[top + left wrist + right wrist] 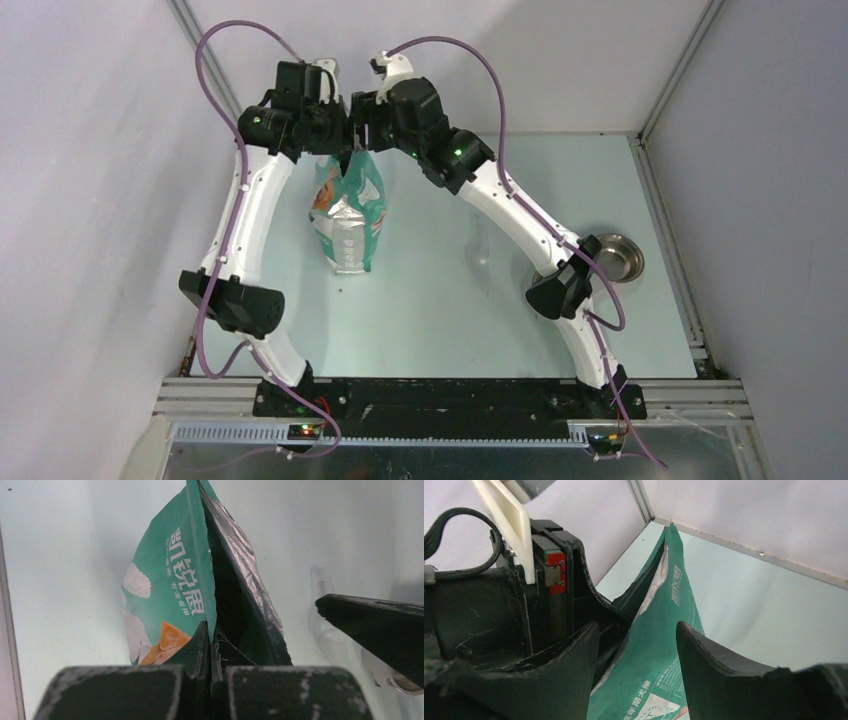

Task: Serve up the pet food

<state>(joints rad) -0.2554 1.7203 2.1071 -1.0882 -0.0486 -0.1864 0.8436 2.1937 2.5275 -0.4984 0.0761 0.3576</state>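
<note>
A teal-green bag (348, 215) printed with a dog stands upright at the back of the table, its top torn open. My left gripper (210, 630) is shut on the near edge of the bag's (165, 580) mouth. My right gripper (638, 627) is open, its fingers either side of the bag's (664, 650) other wall. Both grippers meet above the bag, the left gripper (338, 138) beside the right gripper (362, 135). The inside of the bag is dark and the pet food is hidden.
A steel bowl (612, 258) sits at the right of the table, beside my right arm's elbow. A clear plastic scoop (324, 611) lies on the table right of the bag. Grey walls close in on the left, back and right.
</note>
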